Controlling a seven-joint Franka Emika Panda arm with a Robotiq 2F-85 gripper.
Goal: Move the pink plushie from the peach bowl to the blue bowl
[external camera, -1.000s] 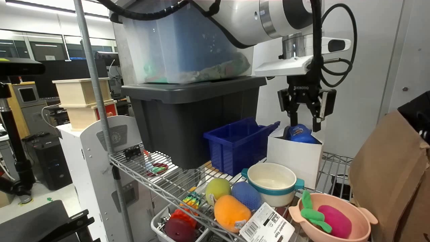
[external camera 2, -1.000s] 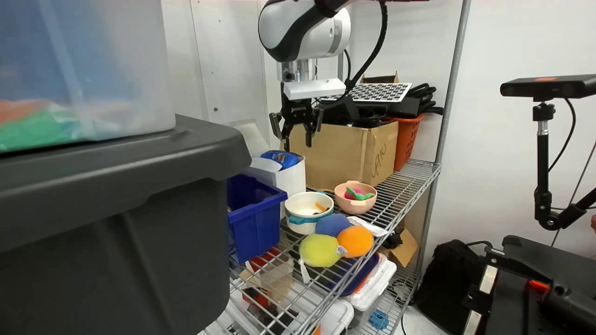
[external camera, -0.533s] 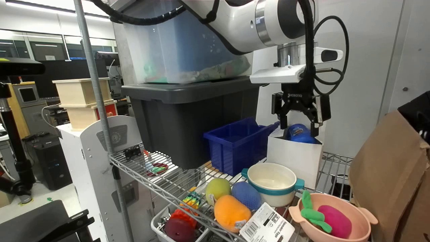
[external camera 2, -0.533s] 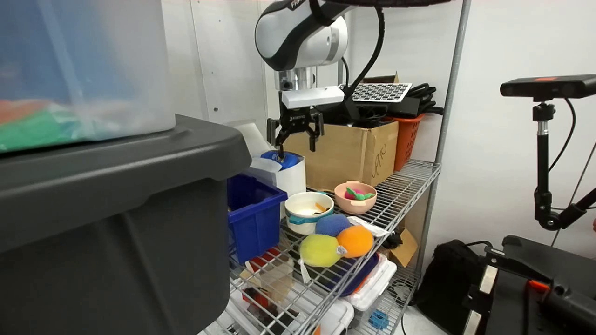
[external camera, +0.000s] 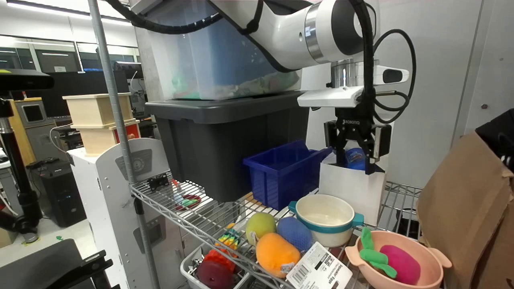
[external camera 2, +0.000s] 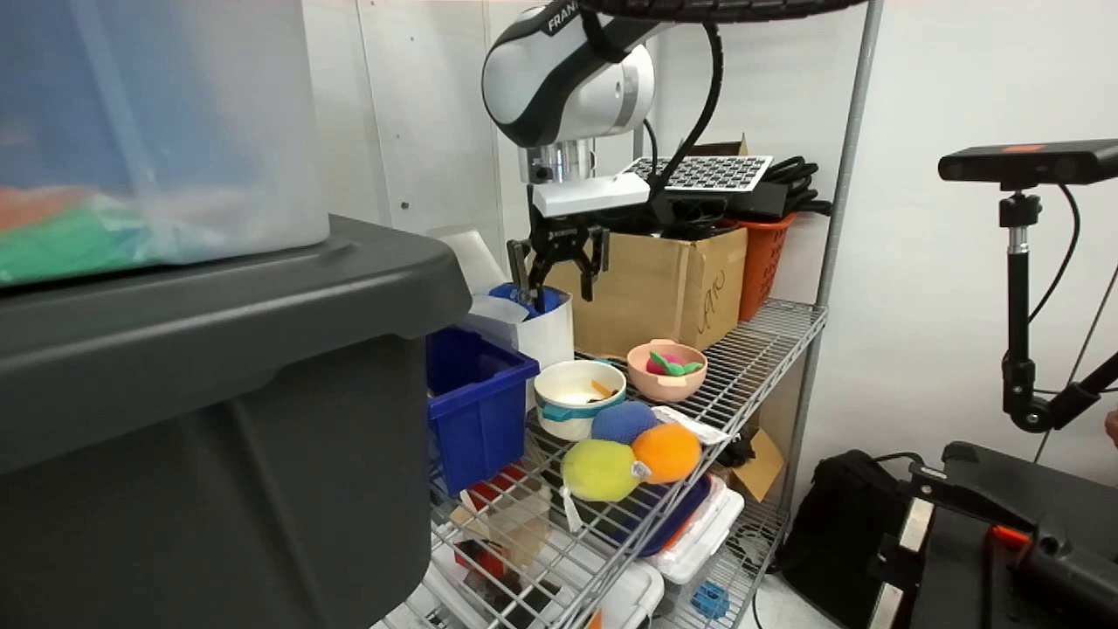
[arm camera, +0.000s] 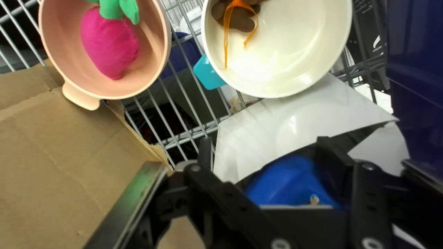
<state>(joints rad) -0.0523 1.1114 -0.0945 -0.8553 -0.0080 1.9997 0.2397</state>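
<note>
The pink plushie (external camera: 401, 265) with green leaves lies in the peach bowl (external camera: 429, 277). The wrist view shows the plushie (arm camera: 109, 45) and the peach bowl (arm camera: 152, 79) at upper left. I see no small bright blue bowl; it is hidden or out of view. A cream bowl with teal outside and handles (external camera: 335, 235) stands beside the peach bowl; a brown item with orange ribbon (arm camera: 238, 17) lies in it. My gripper (external camera: 355, 163) is open, pointing down at the mouth of a white box. A crumpled blue thing (arm camera: 290, 180) shows between its fingers; I cannot tell whether they touch it.
The white box (external camera: 349, 192) stands behind the cream bowl, beside a dark blue bin (external camera: 281, 180). Yellow (external camera: 261, 225), blue (external camera: 295, 233) and orange (external camera: 277, 255) toys and a white card (external camera: 319, 269) lie in front. A cardboard box (external camera: 461, 208) borders the peach bowl.
My open gripper has moved down and slightly left in an exterior view, to the white box's mouth. The plushie and bowls have not moved.
</note>
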